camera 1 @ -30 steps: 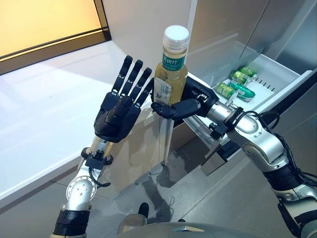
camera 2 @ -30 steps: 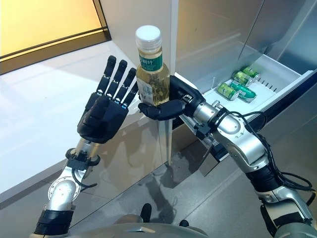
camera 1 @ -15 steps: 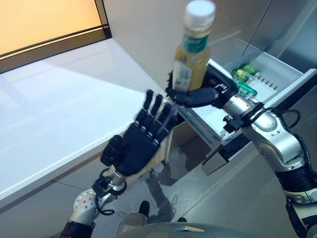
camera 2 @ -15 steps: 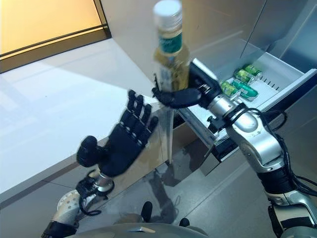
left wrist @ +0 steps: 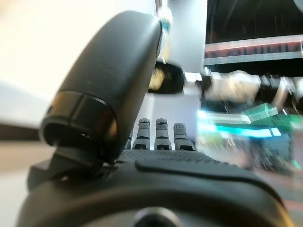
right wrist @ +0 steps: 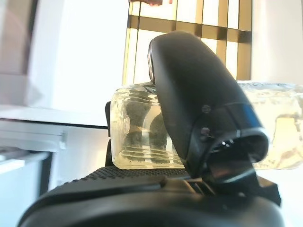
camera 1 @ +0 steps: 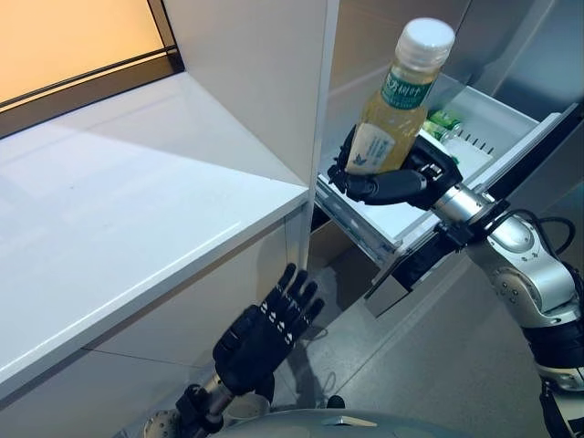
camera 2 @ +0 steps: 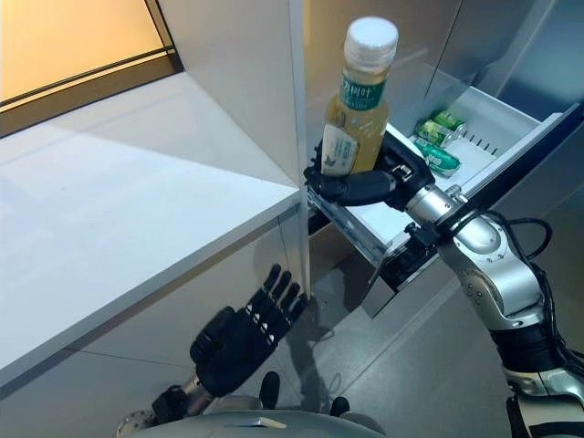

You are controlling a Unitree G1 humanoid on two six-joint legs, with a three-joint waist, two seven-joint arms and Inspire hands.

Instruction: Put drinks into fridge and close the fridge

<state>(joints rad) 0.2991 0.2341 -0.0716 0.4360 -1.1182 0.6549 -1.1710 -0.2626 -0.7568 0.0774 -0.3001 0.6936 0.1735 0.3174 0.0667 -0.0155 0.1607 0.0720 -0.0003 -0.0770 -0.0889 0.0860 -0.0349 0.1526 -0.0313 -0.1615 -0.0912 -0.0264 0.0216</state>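
Observation:
My right hand (camera 1: 394, 182) is shut on a bottle of yellow tea (camera 1: 393, 117) with a white cap and a green label. It holds the bottle nearly upright, tipped a little right, above the near end of the open white fridge drawer (camera 1: 497, 114). The right wrist view shows the thumb (right wrist: 199, 104) across the clear bottle (right wrist: 137, 127). Several green drinks (camera 2: 432, 141) lie in the drawer behind it. My left hand (camera 1: 266, 330) hangs low below the white counter, fingers straight and holding nothing.
A white counter (camera 1: 128, 201) fills the left, its corner (camera 1: 301, 187) close to the drawer. A tall white panel (camera 1: 265, 73) rises behind it. Grey fridge walls (camera 1: 538, 55) stand at the back right, grey floor (camera 1: 438, 365) below.
The right hand has carried the bottle right and slightly higher, over the drawer. The left hand has dropped from beside the bottle to below the counter. The camera has shifted too.

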